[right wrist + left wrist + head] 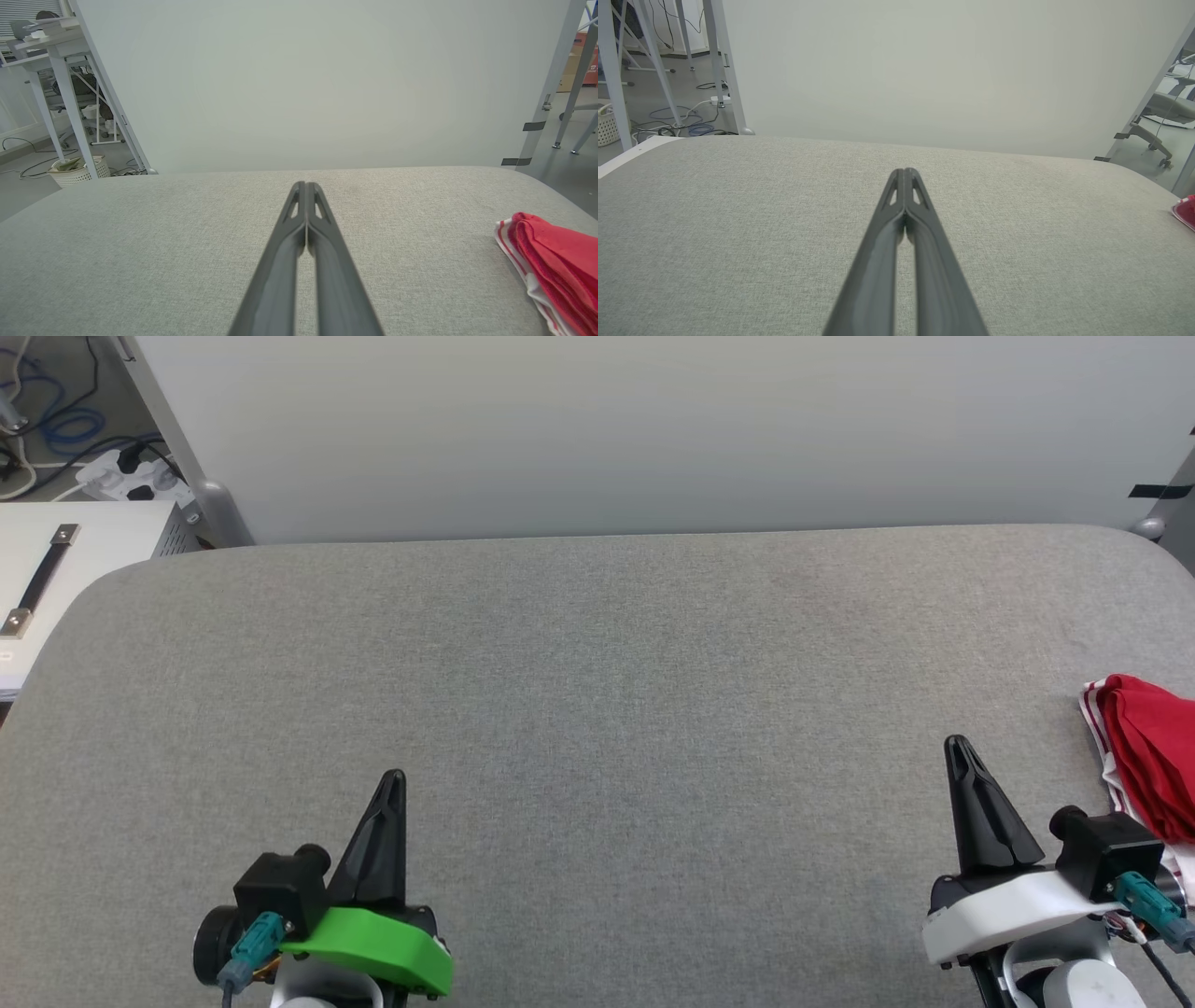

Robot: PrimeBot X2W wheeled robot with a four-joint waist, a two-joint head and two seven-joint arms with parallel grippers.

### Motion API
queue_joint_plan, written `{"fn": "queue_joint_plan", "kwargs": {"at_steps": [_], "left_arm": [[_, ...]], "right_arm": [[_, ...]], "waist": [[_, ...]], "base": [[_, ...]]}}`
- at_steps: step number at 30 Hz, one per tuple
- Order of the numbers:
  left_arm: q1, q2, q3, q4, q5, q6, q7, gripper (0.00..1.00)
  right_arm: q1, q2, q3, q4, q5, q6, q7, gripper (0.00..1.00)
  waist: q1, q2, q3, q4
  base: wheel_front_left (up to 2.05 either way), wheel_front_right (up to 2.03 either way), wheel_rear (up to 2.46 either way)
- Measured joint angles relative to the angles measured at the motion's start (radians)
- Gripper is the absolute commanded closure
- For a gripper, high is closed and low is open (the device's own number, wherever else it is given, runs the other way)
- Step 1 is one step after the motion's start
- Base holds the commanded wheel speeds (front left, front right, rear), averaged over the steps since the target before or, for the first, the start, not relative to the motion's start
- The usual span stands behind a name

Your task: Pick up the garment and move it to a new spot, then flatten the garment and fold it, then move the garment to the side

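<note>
Both arms sit low at my near edge of the grey padded table [597,691]. My left gripper [396,777] is at lower left of the head view with a green wrist cover. Its fingers point away from me across the cloth and lean a little toward the middle. Jaws are pressed together along their length, tips touching, nothing between them; the left wrist view shows the same.

My right gripper [958,743] is at lower right with a white wrist cover. Its fingers also point away and tilt slightly inward. Jaws are closed tight, tips meeting, and it grips nothing. Neither gripper touches the cloth.

The garment [1153,756] lies folded at the table's right edge, red with white striped trim showing on its near side. It is just to the right of the right gripper, not touching it, and partly cut off by the frame. The lettering is not readable. A white panel [653,429] stands behind the table.
</note>
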Motion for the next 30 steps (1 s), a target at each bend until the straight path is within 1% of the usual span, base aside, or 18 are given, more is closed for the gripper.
{"fn": "queue_joint_plan", "kwargs": {"at_steps": [30], "left_arm": [[0.000, -0.002, 0.013, -0.031, 0.053, 0.028, 0.061, 1.00]], "right_arm": [[0.000, 0.012, -0.008, -0.015, -0.049, 0.000, 0.053, 1.00]], "waist": [[0.0000, 0.0000, -0.003, 0.001]], "base": [[0.00, 0.00, 0.00]]}}
